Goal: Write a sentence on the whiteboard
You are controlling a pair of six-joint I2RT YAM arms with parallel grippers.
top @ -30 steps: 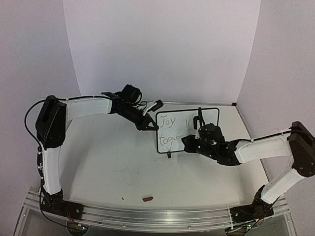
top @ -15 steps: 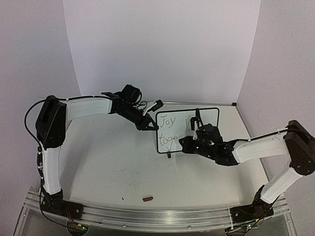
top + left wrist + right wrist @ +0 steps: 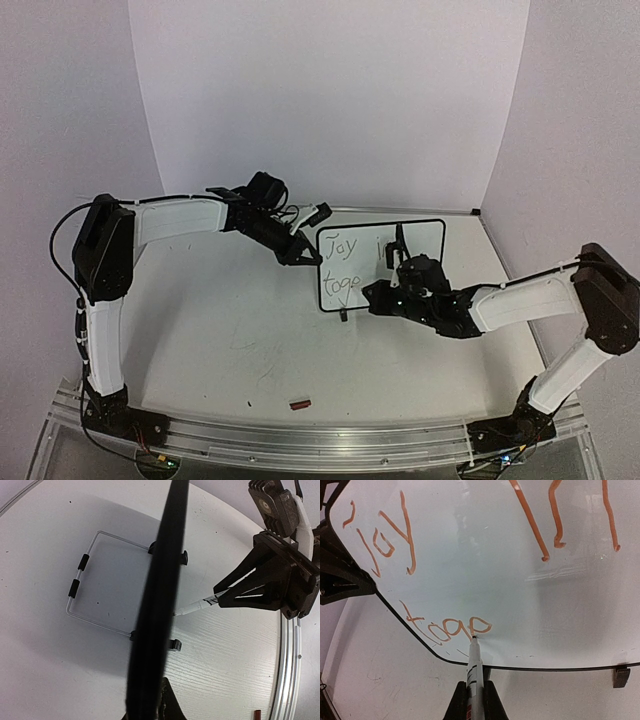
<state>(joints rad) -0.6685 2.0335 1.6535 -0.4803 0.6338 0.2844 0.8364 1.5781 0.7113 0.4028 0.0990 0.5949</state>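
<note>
You see whiteboard [image 3: 160, 595] edge-on: dark band, top centre to bottom. Right gripper [image 3: 220, 595], upper right, pinches white marker [image 3: 195, 608]; tip meets board.

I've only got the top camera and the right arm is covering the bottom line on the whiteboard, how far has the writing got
Observer: On the right wrist camera the lower line of the sentence reads "toge", under "Joy in".
Operator: Is the pen actually on the board?
Observer: It appears so. The marker, held in the right claw, has its tip at the foot of the last letter on the whiteboard.
Operator: What's behind the board?
Observer: The left wrist camera shows a wire frame lying flat on the table, running back from the board's feet.
</note>
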